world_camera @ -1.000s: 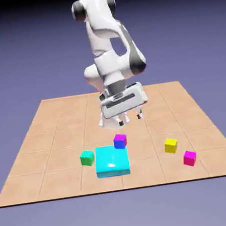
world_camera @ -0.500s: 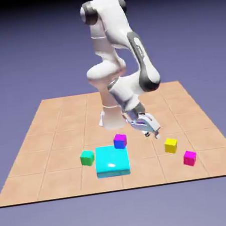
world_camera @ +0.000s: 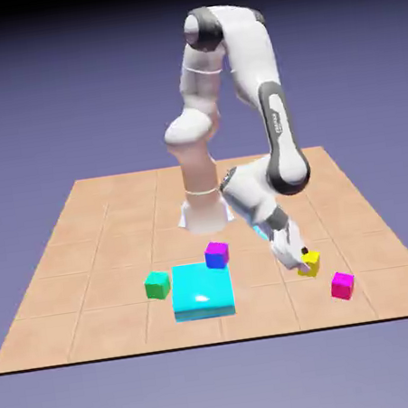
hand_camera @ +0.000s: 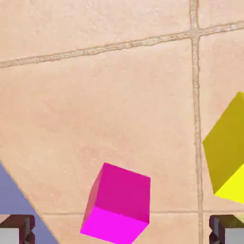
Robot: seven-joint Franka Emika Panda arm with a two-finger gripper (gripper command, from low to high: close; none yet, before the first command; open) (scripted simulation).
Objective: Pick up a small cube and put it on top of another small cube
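Near the table's front edge the magenta cube (world_camera: 342, 285) sits alone; the gripper (world_camera: 302, 266) hangs beside the yellow cube (world_camera: 311, 263) — fingers spread wide, holding nothing; both cubes rest apart on the tiled table (world_camera: 97, 259)

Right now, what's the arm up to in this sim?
The white Franka arm has swung toward the exterior view's right and brought its hand down low beside the small yellow cube. The hand is open and holds nothing. In the hand view, the small magenta-pink cube lies between the two fingertips, a little ahead of them, untouched on the tan tiled table. It looks set to pick that cube up; nothing is stacked yet.
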